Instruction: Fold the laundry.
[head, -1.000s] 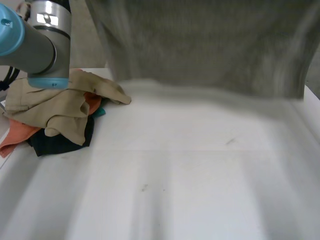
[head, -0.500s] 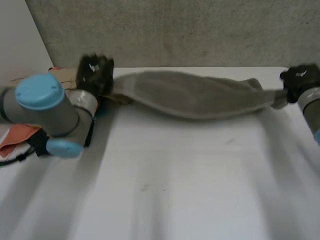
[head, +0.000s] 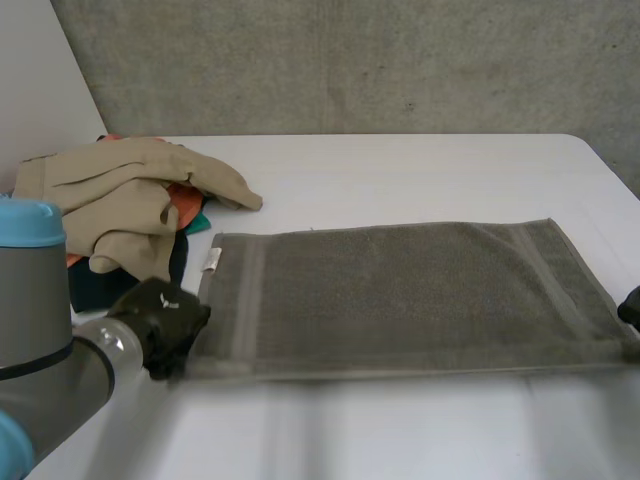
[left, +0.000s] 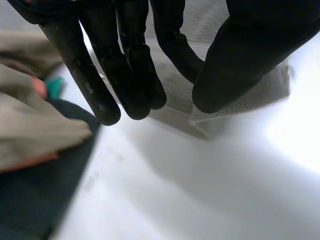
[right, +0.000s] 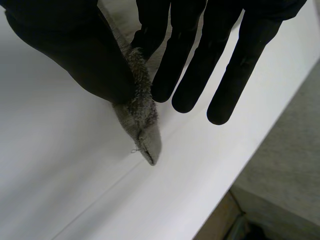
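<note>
Where the grey towel (head: 400, 295) lies spread flat across the middle of the white table (head: 400, 430), I read one long edge toward the robot and a small label at the left short edge.

Left hand (head: 165, 322): at the towel's near left corner. In its wrist view the left hand (left: 132, 75) has the towel (left: 220, 122) corner nipped between thumb and one finger. The other fingers are straight, close together and off the cloth.

Right hand (head: 632, 303): at the near right corner. In its wrist view the right hand (right: 70, 50) has the thumb pressing the towel (right: 142, 125) tip against a finger. The rest of the fingers are straight and slightly spread, and the cloth tip pokes out below the thumb.

Laundry pile (head: 110, 230): far left of the table, just beside the towel's left edge, with a beige garment (head: 120, 190) on top.
</note>
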